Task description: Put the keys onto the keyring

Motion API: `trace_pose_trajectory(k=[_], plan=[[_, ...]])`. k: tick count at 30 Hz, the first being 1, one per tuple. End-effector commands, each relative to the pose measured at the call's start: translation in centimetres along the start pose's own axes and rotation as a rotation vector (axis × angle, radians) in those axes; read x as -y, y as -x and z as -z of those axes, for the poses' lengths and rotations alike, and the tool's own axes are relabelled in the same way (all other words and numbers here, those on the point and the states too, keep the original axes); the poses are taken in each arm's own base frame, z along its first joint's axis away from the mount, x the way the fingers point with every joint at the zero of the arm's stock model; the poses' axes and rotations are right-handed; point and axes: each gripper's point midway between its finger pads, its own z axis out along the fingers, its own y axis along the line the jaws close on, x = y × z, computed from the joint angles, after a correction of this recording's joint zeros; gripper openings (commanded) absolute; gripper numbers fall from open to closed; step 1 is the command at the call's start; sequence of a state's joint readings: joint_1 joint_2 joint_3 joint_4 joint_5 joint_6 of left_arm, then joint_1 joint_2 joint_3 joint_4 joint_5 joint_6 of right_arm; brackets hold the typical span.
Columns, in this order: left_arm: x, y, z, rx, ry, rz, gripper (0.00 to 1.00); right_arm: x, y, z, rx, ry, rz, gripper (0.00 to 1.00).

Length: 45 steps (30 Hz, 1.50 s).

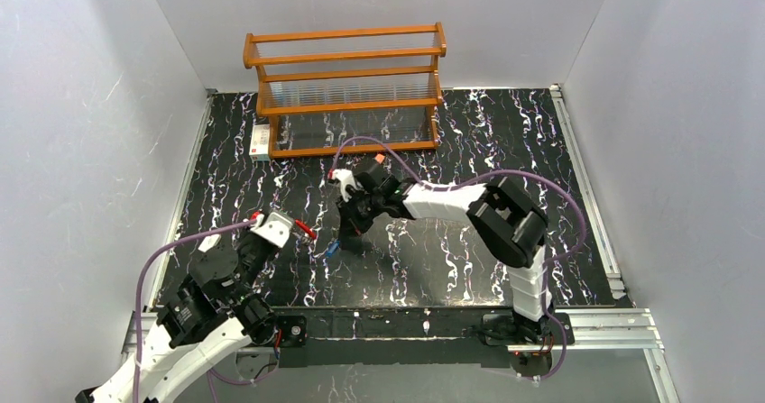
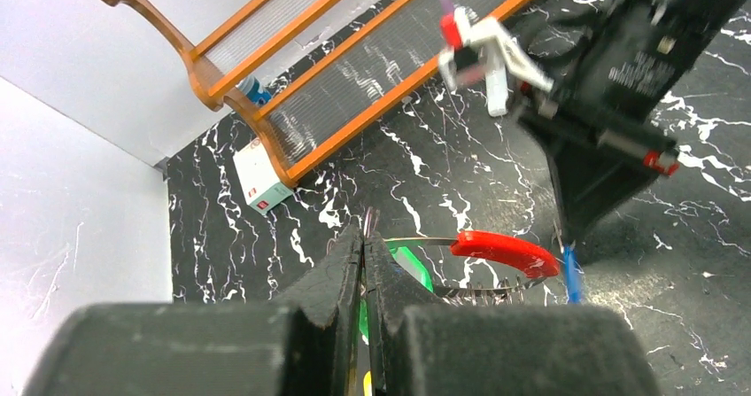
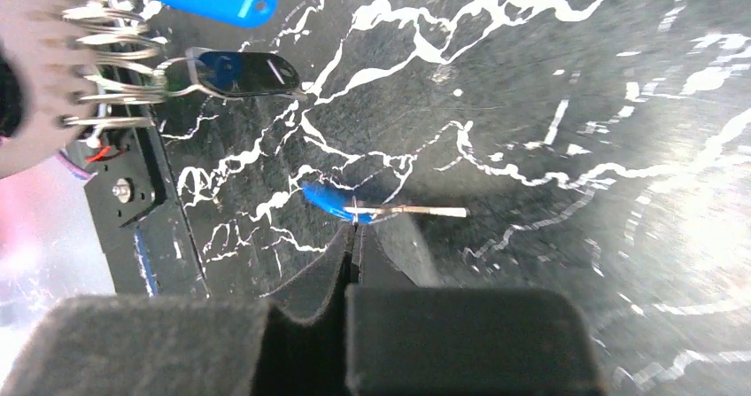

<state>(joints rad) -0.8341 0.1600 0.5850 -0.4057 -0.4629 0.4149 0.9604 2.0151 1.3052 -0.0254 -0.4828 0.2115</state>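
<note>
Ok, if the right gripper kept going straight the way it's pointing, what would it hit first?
The blue key, which its shut fingers seem to pinch; right behind it is the black table top, though depth is hard to judge.

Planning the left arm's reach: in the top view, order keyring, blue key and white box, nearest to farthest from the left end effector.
1. keyring, held in the left end effector.
2. blue key, to its right.
3. white box, far back.

Lab test cell: white panels (image 1: 81, 105) box a marbled table (image 1: 505, 132).
</note>
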Motion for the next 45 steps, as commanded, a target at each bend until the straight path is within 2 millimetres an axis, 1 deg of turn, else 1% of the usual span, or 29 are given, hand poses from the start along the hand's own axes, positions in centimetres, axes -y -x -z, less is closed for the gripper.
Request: trace_pose_trajectory(k=[1,5,8,10,12,13,18,20,22,23,27,30,31,33,37,39,45], plan=[[0.2,0.9,-0.7,-0.002,-0.018,-0.007,0.00,-0.7,4.6,4.4,0.172,0.026,0.071,0.01],[1.4,0.7,-1.8,-0.039,-0.061,-0.032,0.00,1.1,5.0,7.3,0.212,-0.048,0.081,0.01],[2.5,0.5,-2.7,-0.057,-0.105,-0.058,0.00,2.2,4.7,9.9,0.232,-0.057,0.076,0.01],[3.4,0.3,-3.3,-0.076,-0.143,-0.089,0.00,3.8,4.3,11.9,0.260,-0.095,0.033,0.01],[4.2,0.1,-3.9,-0.088,-0.184,-0.126,0.00,4.7,3.9,13.8,0.285,-0.116,-0.002,0.01],[4.7,-0.1,-4.2,-0.097,-0.205,-0.145,0.00,5.0,3.8,14.8,0.302,-0.145,-0.004,0.01],[7.4,-0.4,-5.9,-0.107,-0.326,-0.231,0.00,7.0,2.3,18.2,0.310,-0.373,0.037,0.01],[8.7,-0.5,-6.7,-0.104,-0.382,-0.260,0.00,7.8,2.3,19.9,0.336,-0.474,0.038,0.01],[10.3,-0.5,-7.5,-0.092,-0.448,-0.293,0.00,7.9,2.2,21.2,0.373,-0.530,0.042,0.01],[11.5,-0.7,-7.9,-0.092,-0.505,-0.307,0.00,7.8,2.3,21.9,0.395,-0.548,0.049,0.01],[14.8,-0.6,-9.2,-0.065,-0.627,-0.280,0.00,7.3,2.2,23.7,0.477,-0.595,0.067,0.01],[17.0,-0.9,-10.0,-0.058,-0.680,-0.215,0.00,7.1,1.4,24.2,0.506,-0.609,0.059,0.01],[17.5,-0.6,-10.4,-0.038,-0.683,-0.184,0.00,6.9,1.1,24.3,0.518,-0.604,0.058,0.01],[18.7,-0.7,-10.7,-0.020,-0.705,-0.129,0.00,6.3,0.6,24.1,0.522,-0.575,0.048,0.01],[20.3,-0.5,-10.8,0.035,-0.714,0.012,0.00,4.7,-0.7,23.1,0.465,-0.475,0.054,0.01],[20.5,0.0,-10.9,0.075,-0.701,0.062,0.00,4.2,-1.6,22.5,0.428,-0.435,0.063,0.01],[21.3,0.2,-10.3,0.135,-0.713,0.177,0.00,2.7,-2.3,21.4,0.368,-0.325,0.111,0.01]])
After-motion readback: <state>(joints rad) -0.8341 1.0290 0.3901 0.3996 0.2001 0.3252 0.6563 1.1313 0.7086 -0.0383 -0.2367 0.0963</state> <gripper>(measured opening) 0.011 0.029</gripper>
